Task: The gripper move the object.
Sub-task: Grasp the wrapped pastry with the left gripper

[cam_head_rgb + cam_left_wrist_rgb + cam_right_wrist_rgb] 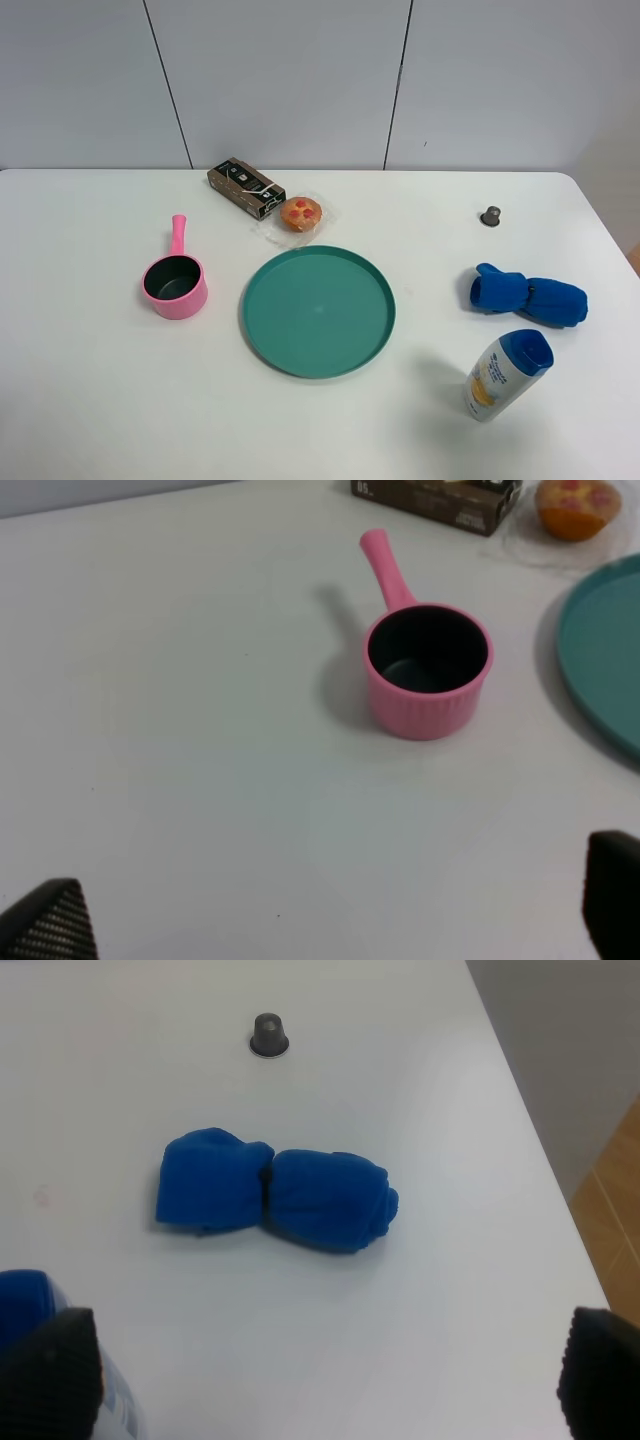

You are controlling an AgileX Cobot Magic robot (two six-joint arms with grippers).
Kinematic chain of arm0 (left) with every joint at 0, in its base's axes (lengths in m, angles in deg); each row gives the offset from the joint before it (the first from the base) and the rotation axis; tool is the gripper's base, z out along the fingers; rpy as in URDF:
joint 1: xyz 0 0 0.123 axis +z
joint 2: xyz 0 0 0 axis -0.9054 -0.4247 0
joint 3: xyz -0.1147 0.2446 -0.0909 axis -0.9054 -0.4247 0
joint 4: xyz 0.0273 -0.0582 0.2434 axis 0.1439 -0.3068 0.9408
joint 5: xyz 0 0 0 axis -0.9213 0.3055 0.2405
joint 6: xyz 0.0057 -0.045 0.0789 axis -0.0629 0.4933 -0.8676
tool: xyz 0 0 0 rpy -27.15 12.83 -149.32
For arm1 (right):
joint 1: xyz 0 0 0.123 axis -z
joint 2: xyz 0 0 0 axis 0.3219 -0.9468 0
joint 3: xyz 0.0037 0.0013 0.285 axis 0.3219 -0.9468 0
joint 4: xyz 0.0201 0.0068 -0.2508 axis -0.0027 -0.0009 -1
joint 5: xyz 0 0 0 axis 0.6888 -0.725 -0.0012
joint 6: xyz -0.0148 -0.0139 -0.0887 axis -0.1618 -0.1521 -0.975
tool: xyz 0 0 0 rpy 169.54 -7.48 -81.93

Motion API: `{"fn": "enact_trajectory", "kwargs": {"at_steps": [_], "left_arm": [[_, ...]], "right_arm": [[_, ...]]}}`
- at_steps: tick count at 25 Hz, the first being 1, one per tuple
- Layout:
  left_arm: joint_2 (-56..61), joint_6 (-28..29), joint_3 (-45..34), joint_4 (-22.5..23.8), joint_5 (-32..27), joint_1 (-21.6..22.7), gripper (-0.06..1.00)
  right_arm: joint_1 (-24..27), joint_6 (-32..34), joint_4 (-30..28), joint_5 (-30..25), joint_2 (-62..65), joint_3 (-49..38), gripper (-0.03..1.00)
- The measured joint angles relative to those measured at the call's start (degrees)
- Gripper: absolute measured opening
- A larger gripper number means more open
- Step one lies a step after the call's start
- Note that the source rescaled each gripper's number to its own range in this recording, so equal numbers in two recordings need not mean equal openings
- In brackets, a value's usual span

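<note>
Task thing: the muffin point(300, 213), in clear crinkly film, sits on the desk point(90, 400) just past the far rim of the teal plate point(318, 310), close to the rim but not on the plate.
Neighbour: a dark box point(245, 187) lies right beside the muffin, on the side away from the plate. Whether it touches the film cannot be told.
Left end effector point(328, 912): fingers spread wide with nothing between them. Only the tips show, over bare desk, further from the plate than the pink saucepan point(175, 283).
Right end effector point(327, 1375): fingers spread wide, holding nothing. It is over the desk on the opposite side of the plate, near the blue cloth point(528, 296) and the bottle point(505, 372).
Stage: judged as approach not yet begun. Neither arm appears in the high view.
Arm choice: the left is judged better placed, since its wrist view has the muffin in sight beyond the saucepan.
Approach: travel above the saucepan and its handle, then descend onto the muffin from straight overhead.
Finger alignment: set the fingers so that neither lands on the box or on the plate rim.
Grip: close across the muffin's body rather than the loose film, which is likely to slip.
Force: light, as the cake looks soft and is judged easy to crush.
Risk: nudging the box, or the film dragging along the desk on lift.
</note>
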Motion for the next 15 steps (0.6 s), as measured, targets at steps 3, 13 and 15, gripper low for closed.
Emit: {"fn": "enact_trajectory", "kwargs": {"at_steps": [3,13,15], "left_arm": [[0.0,0.0,0.0,0.0,0.0,0.0,1.00],[0.0,0.0,0.0,0.0,0.0,0.0,1.00],[0.0,0.0,0.0,0.0,0.0,0.0,1.00]], "right_arm": [[0.0,0.0,0.0,0.0,0.0,0.0,1.00],[0.0,0.0,0.0,0.0,0.0,0.0,1.00],[0.0,0.0,0.0,0.0,0.0,0.0,1.00]]}}
